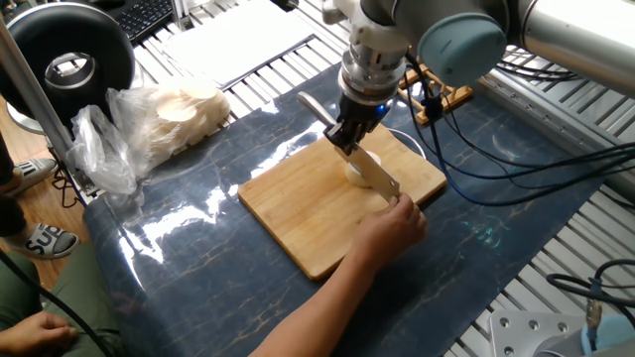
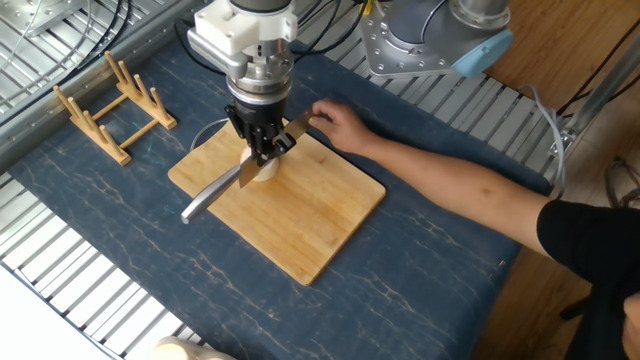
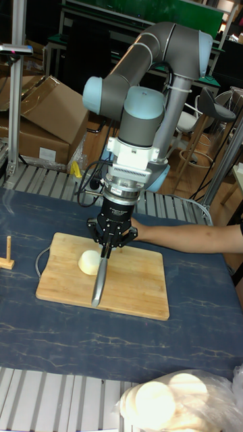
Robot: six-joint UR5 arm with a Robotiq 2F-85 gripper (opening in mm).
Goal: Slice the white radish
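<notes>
Radish first: the white radish (image 3: 88, 261) is a small pale chunk sitting on the wooden cutting board (image 2: 310, 235), left of the board's middle in the tall fixed view. The board lies on a desk (image 1: 198, 268) covered with a dark blue marbled sheet.

The gripper (image 2: 262, 152) points straight down above the radish. Its 2 fingers are squeezed tight on a knife (image 2: 235, 178), gripping it near where the blade meets the handle. The knife is tilted. Its grey handle (image 2: 203, 198) slants down toward the board's edge, and the blade runs across the top of the radish. I cannot tell if the blade has gone into the radish.

A person's hand (image 1: 397, 224) reaches in over the board and touches the tip end of the blade.

A wooden rack (image 2: 108, 104) stands on the desk, well apart from the board. Near another corner of the desk lies a clear plastic bag of pale round slices (image 1: 169, 119).
</notes>
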